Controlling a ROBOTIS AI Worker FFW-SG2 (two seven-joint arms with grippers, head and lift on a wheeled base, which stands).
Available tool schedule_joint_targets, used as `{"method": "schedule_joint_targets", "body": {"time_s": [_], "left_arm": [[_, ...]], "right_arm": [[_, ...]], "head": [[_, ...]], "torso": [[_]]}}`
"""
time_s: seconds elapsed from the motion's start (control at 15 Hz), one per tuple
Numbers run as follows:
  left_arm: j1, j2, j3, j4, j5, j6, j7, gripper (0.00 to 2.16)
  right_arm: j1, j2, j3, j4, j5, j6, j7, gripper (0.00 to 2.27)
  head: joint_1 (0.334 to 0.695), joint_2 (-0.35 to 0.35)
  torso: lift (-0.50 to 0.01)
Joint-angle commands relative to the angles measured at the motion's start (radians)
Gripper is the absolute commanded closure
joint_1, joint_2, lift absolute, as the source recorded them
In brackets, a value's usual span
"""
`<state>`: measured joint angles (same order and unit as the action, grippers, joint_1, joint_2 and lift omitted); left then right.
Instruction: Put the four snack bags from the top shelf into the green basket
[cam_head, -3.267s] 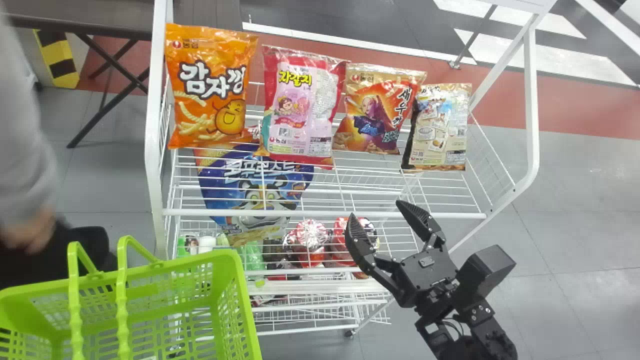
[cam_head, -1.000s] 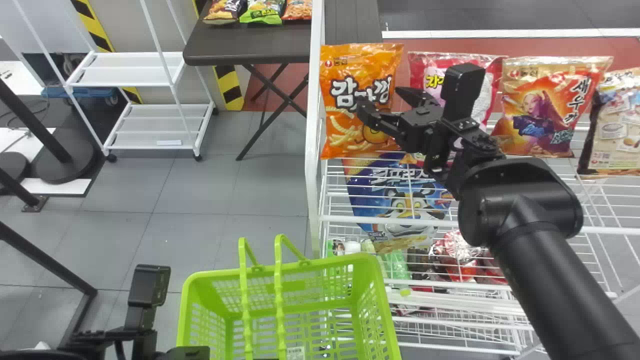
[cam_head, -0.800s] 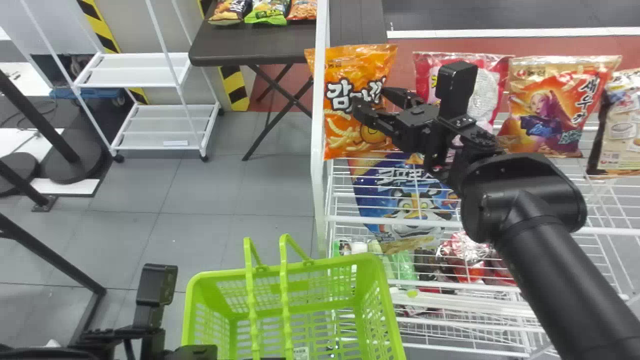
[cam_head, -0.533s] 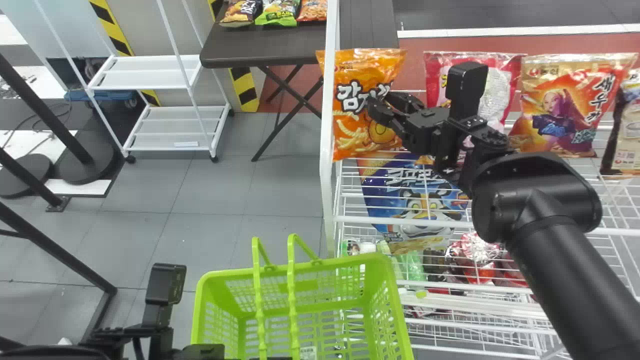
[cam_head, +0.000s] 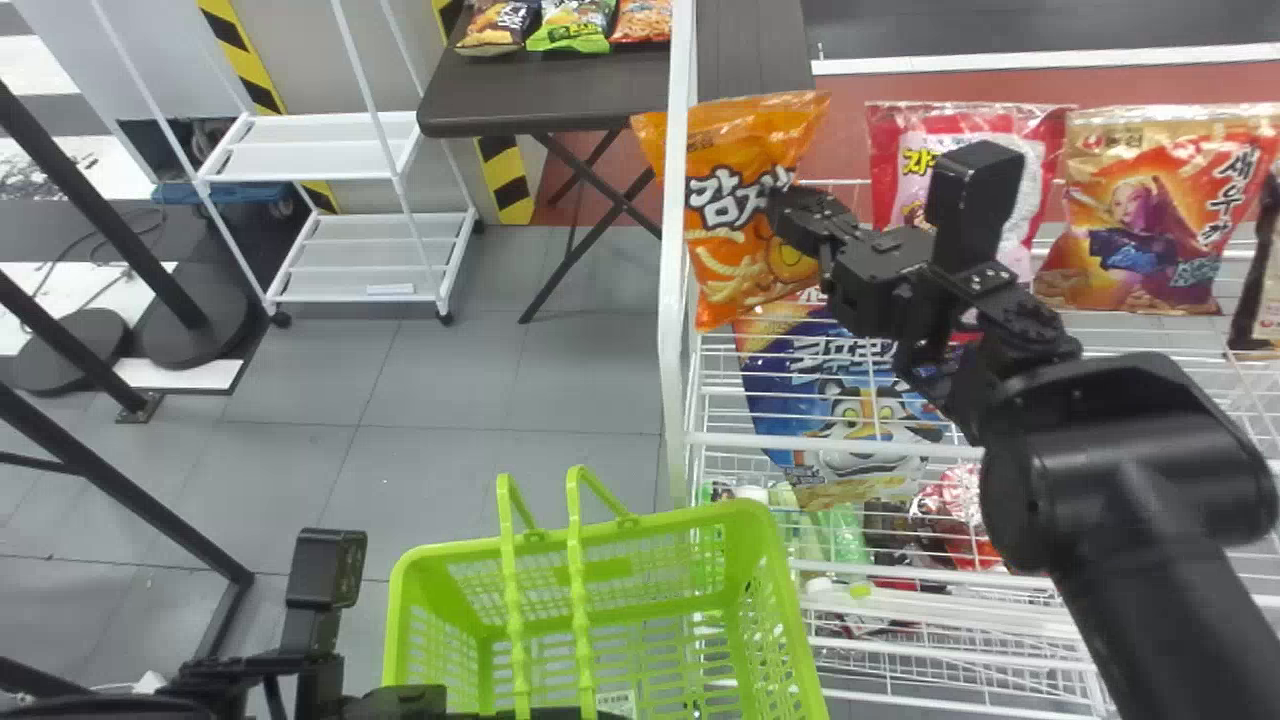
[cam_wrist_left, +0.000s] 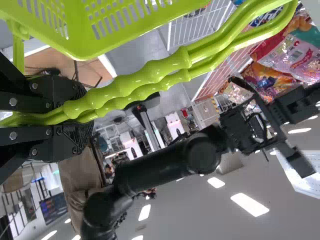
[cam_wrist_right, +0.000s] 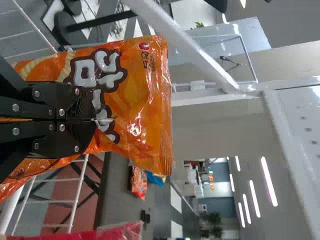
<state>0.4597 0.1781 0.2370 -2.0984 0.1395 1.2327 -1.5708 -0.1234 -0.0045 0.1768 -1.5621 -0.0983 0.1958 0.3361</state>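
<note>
Green basket (cam_head: 690, 520) stands at near left, while the step in hand looks like taking the first bag. The orange potato snack bag (cam_head: 735, 240) is at the left end of the top shelf (cam_head: 715, 438), tilted, one upper corner showing past the white post (cam_head: 677, 250). The next move probably calls for freeing it from that post, then bringing it nearer and down over the basket. Rightward stand the pink bag (cam_head: 915, 150), the red-and-gold shrimp snack bag (cam_head: 1150, 230) and the tan bag (cam_head: 1268, 310), apparently for later.

The left arm sits low at near left, its left gripper (cam_wrist_left: 80, 118) closed around both handles (cam_wrist_left: 150, 71). The right arm reaches from near right toward far left; the right gripper (cam_wrist_right: 93, 120) has its fingers nearly together, pinching the orange bag's front.
</note>
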Motion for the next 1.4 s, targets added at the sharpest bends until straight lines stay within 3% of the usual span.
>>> {"method": "schedule_joint_targets", "body": {"time_s": [0.0, 0.33, 0.67, 1.0, 1.33], "left_arm": [[-0.027, 0.000, 0.007, -0.006, 0.000, 0.003, -0.010, 2.15], [-0.076, 0.000, 0.005, -0.005, -0.006, 0.028, -0.010, 2.15], [-0.096, -0.005, -0.015, 0.001, -0.020, 0.031, -0.010, 2.15], [-0.095, -0.008, -0.024, 0.008, -0.023, 0.031, -0.010, 2.15], [-0.098, -0.008, -0.039, 0.004, -0.023, 0.031, -0.010, 2.15]], "right_arm": [[0.126, 0.005, -0.056, -0.210, 0.003, 0.104, -0.009, 2.25], [0.373, 0.005, -0.122, -0.610, 0.000, 0.353, -0.028, 2.25], [0.541, 0.005, -0.100, -0.788, -0.058, 0.586, -0.025, 2.25], [0.597, 0.005, -0.016, -0.842, -0.103, 0.770, -0.020, 2.25], [0.564, 0.005, 0.076, -0.667, -0.103, 0.745, -0.022, 2.25]], "head": [[0.695, 0.118], [0.695, 0.047], [0.695, 0.032], [0.695, 0.116], [0.695, 0.222]], "torso": [[0.000], [0.000], [0.000], [0.000], [0.000]]}}
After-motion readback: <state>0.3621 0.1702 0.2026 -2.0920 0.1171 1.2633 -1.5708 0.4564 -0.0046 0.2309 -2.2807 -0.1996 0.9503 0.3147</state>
